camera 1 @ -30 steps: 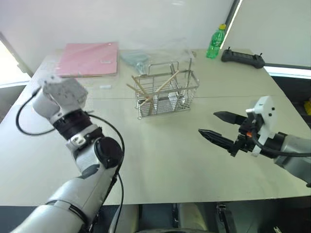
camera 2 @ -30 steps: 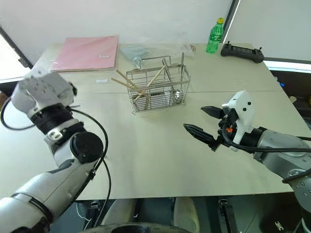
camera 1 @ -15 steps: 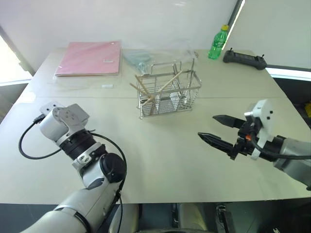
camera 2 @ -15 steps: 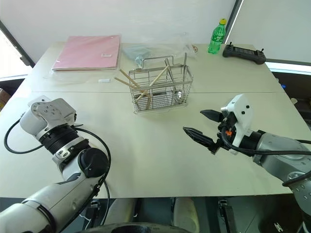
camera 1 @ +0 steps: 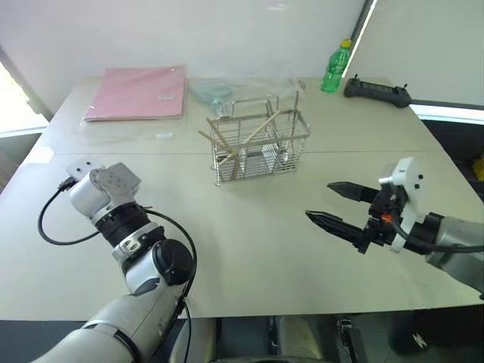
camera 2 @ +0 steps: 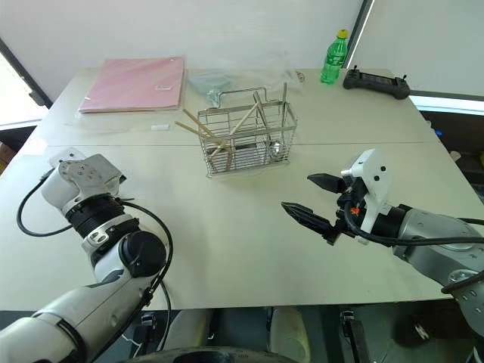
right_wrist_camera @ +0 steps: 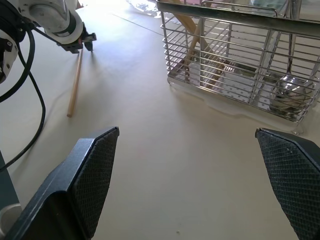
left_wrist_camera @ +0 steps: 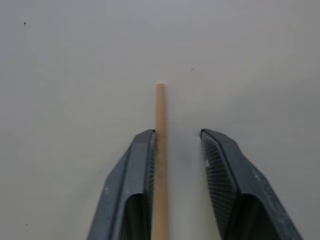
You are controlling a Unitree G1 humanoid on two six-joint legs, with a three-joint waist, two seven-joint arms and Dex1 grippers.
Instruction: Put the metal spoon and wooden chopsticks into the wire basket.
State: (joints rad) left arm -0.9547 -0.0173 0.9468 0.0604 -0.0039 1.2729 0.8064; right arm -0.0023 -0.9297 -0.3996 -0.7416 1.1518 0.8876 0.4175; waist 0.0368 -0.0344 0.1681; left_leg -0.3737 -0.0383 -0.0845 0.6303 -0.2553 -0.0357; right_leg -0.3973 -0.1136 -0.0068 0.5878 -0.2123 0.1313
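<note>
Left gripper (left_wrist_camera: 177, 150) lowered, chopstick (left_wrist_camera: 160, 160) against one finger

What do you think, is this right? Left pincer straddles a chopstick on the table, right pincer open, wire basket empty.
Not empty: the right wrist view shows the wire basket holding wooden chopsticks and the metal spoon. The rest holds: left pincer straddles a loose chopstick on the table, right pincer open.

A pale beige table (camera 1: 249, 234) stands before a plain white wall (camera 1: 189, 30).
</note>
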